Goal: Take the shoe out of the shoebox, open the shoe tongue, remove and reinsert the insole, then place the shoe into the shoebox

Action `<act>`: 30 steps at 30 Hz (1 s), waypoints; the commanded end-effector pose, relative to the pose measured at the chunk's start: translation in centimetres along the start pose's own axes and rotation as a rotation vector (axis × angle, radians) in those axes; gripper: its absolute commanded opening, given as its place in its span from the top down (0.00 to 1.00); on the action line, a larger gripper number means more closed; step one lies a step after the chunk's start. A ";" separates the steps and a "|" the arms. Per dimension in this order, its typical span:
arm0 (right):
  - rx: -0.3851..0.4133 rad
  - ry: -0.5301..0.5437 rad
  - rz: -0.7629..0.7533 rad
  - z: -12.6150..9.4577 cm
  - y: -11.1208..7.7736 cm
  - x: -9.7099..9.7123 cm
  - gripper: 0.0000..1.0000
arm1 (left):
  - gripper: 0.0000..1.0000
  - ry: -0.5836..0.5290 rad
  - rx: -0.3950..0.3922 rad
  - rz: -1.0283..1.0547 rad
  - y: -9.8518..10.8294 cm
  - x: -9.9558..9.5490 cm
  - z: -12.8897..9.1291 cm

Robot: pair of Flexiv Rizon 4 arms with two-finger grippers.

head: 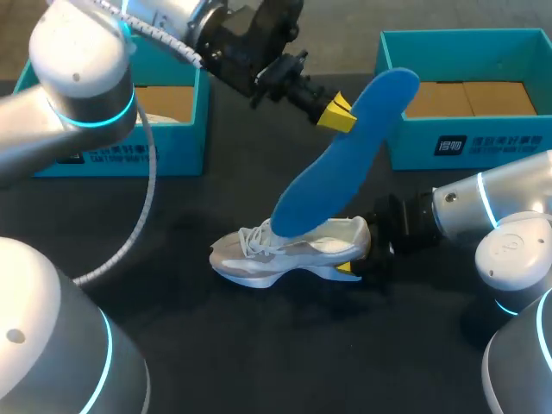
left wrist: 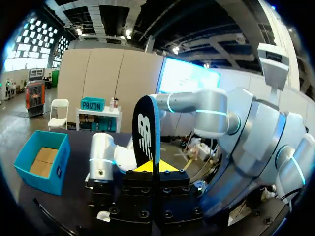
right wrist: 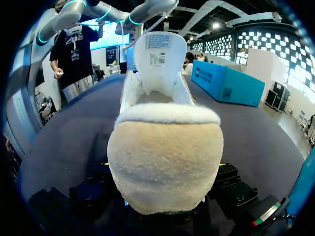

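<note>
A white and grey shoe (head: 285,254) stands on its sole on the black table, toe toward my left. My right gripper (head: 357,252) is shut on its heel, one yellow fingertip (head: 348,269) showing against the sole's side. In the right wrist view the tan heel of the shoe (right wrist: 165,162) fills the space between the fingers and hides them, with the tongue raised beyond. A long blue insole (head: 345,164) is held in the air above the shoe. My left gripper (head: 338,112) is shut on its upper end. The left wrist view shows the insole (left wrist: 146,132) edge-on in the left gripper (left wrist: 155,168).
Two open teal shoeboxes stand at the back of the table: one at the back left (head: 164,129) under my left arm, one at the back right (head: 466,129). The right box (left wrist: 42,162) shows in the left wrist view, the left box (right wrist: 226,81) in the right wrist view.
</note>
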State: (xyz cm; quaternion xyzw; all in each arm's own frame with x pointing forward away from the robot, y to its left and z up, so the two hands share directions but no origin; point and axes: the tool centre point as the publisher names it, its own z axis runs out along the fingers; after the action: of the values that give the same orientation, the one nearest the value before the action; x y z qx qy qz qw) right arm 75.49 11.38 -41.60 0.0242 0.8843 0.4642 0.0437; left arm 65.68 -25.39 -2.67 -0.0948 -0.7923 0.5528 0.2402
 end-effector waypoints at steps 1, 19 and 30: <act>0.003 -0.001 -0.001 0.4 -0.2 0.0 1.00 | 1.00 0.036 0.324 -0.099 0.6 1.1 0.2; 0.003 -0.001 -0.001 0.4 -0.2 0.0 1.00 | 1.00 0.036 0.343 -0.115 1.5 2.2 -0.4; 0.003 -0.001 -0.001 0.4 -0.2 0.0 1.00 | 1.00 0.113 0.452 -0.201 1.6 3.6 -0.4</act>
State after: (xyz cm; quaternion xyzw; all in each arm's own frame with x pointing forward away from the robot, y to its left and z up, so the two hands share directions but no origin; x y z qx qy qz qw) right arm 75.49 11.38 -41.61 0.0243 0.8843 0.4642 0.0437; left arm 63.05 -23.17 -2.41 0.0016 -0.6581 0.6680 0.3473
